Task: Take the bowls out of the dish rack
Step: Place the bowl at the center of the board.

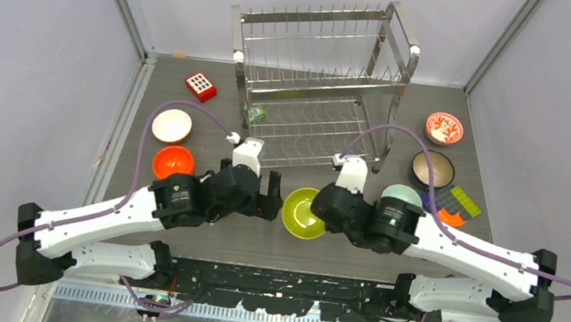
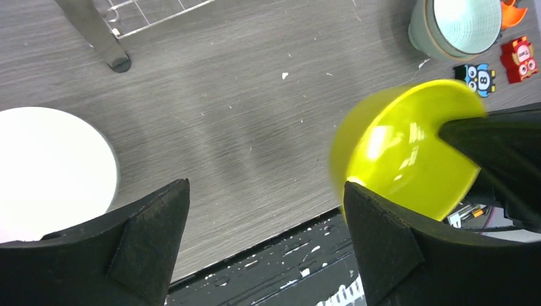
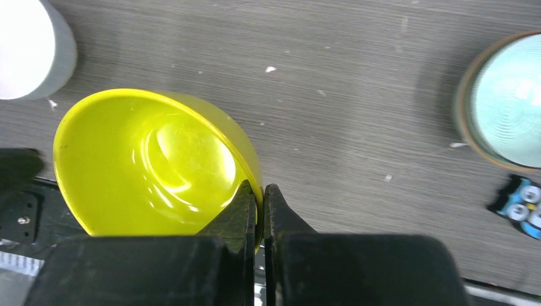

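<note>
Top external view: the dish rack (image 1: 319, 74) is standing at the far middle of the desk (image 1: 279, 248), with the bowls sitting on the desk around it. The white bowl (image 1: 172, 125) and the orange bowl (image 1: 173, 163) are lying to the near left of the rack. The red-and-white patterned bowl (image 1: 444, 129), the dark bowl (image 1: 433, 170) and the pale teal bowl (image 1: 402, 196) are lying to its right. The lime-yellow bowl (image 1: 304, 212) is sitting near centre between the two arms, apart from the rack. A red dotted block (image 1: 201, 86) is lying left of the rack, and flat toy bricks (image 1: 460, 202) are lying beside the pale teal bowl.

Right wrist view: the right end effector (image 3: 261, 199) is pinching the rim of the lime-yellow bowl, one finger inside and one outside, jaws nearly together on the thin wall. The bowl is looking tilted; I cannot tell whether its base is touching the desk.

Left wrist view: the left end effector (image 2: 266, 186) is hanging wide open beside the lime-yellow bowl, gripping nothing.
</note>
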